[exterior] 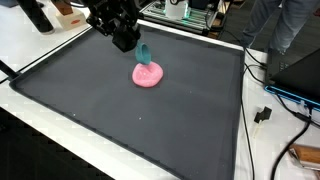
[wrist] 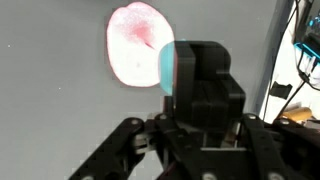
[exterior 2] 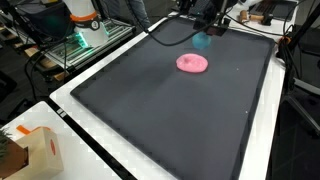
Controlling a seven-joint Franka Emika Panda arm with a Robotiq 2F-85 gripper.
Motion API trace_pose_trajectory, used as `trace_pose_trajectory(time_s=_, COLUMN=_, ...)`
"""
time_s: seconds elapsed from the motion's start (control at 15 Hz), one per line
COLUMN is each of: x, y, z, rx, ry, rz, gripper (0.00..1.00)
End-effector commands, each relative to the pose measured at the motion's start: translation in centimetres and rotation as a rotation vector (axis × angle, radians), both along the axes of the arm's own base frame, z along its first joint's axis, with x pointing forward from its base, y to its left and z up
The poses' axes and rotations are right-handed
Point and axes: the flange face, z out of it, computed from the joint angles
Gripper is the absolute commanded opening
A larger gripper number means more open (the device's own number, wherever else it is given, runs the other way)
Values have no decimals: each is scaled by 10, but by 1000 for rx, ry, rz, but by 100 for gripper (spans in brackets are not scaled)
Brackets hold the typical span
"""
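My black gripper (exterior: 136, 46) hangs over the far part of a dark mat (exterior: 120, 120). It is shut on a small teal object (exterior: 145, 53), which it holds just above a pink round lump of dough (exterior: 148, 75). In an exterior view the gripper (exterior 2: 207, 30) holds the teal object (exterior 2: 202, 40) a little beyond the pink dough (exterior 2: 192, 63). In the wrist view the gripper (wrist: 200, 80) fills the middle. The teal object (wrist: 167, 65) shows at its left edge, next to the pink dough (wrist: 138, 45). The fingertips themselves are hidden.
The mat lies on a white table (exterior 2: 70, 100). A cardboard box (exterior 2: 35, 150) stands at a near corner. Cables and a plug (exterior: 265, 113) lie off the mat's side. A person (exterior: 280, 25) stands behind the table, and equipment racks (exterior 2: 85, 30) stand beside it.
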Motion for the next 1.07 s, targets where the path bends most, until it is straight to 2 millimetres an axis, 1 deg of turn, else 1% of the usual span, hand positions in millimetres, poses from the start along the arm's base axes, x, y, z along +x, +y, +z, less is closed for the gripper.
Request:
trace_pose_trajectory(time_s=0.0, x=-14, y=18, z=30, rx=-105, ry=-21, rz=7, gripper=25)
trace_pose_trajectory(time_s=0.33, x=-23, y=44, z=65, rx=-206, ry=-72, rz=14, gripper=25)
trace_pose_trajectory(time_s=0.53, x=-28, y=58, z=83, rx=-254, ry=-105, rz=14, gripper=25)
trace_pose_trajectory(time_s=0.8, x=-34, y=73, z=97, rx=-309, ry=-141, rz=20, gripper=25)
trace_pose_trajectory(time_s=1.0, x=-37, y=82, z=104, rx=-346, ry=-162, rz=11, gripper=25)
